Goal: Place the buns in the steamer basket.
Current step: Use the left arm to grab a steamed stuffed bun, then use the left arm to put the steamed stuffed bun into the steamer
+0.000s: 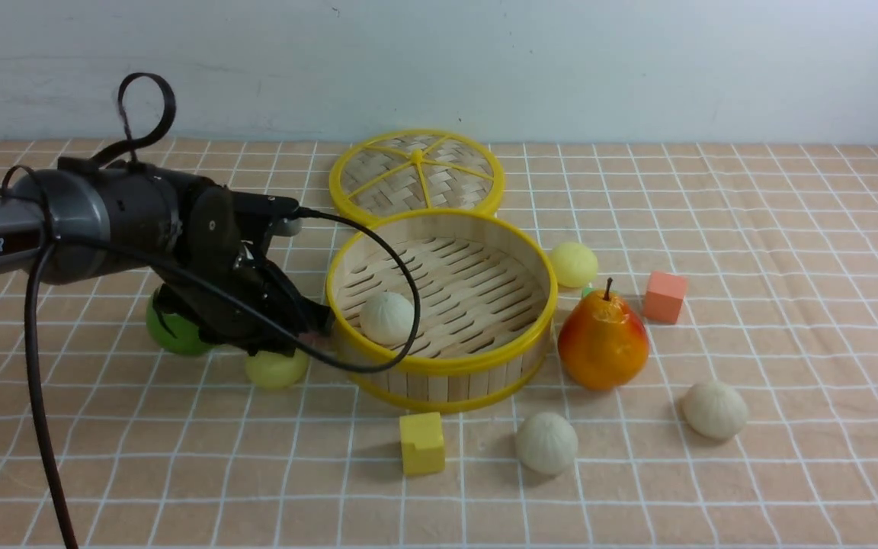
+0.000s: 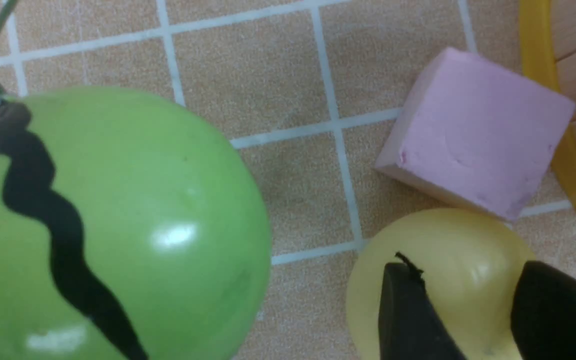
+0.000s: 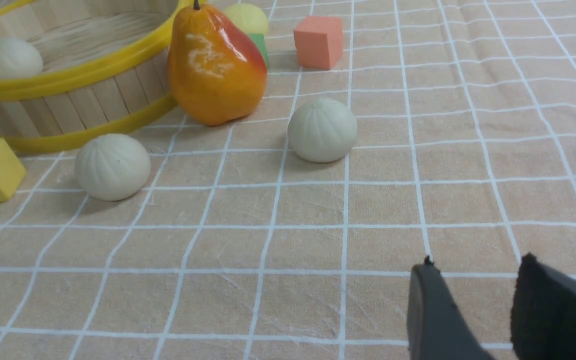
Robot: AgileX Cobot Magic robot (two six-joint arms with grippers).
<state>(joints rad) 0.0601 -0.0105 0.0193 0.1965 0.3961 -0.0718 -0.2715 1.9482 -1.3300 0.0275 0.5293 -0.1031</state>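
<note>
A plain pale wall (image 1: 561, 61) backs a bench (image 1: 789, 229) covered in a peach cloth ruled with white squares.

In the front view the round bamboo-slat steamer basket (image 1: 469, 383), yellow-rimmed with a slatted floor, sits mid-bench. A flat woven yellow-rimmed lid (image 1: 416, 171) lies just behind it. An off-white pleated bun (image 1: 387, 318) rests inside the basket, near its left wall. A second off-white pleated bun (image 1: 546, 442) lies on the cloth in front of the basket, near a yellow foam cube (image 1: 421, 442). A third off-white pleated bun (image 1: 715, 409) lies further right, past a glossy orange-red pear (image 1: 603, 345). A pale yellow smooth bun (image 1: 573, 264) sits just beside the basket's far right rim, with an orange foam cube (image 1: 665, 296) beyond it. The left tool (image 1: 303, 335) hangs low over the other pale yellow bun (image 1: 277, 369), just left of the basket. A green striped ball (image 1: 172, 332) shows under the arm.

In the left wrist view the black fingers (image 2: 408, 310) stand apart above that yellow bun, its top showing between them. A pink foam cube (image 2: 473, 135) lies just beside the bun and the basket's rim.

In the right wrist view the right tool (image 3: 475, 270) is spread and empty over bare cloth, well apart from the two buns lying outside the basket.
</note>
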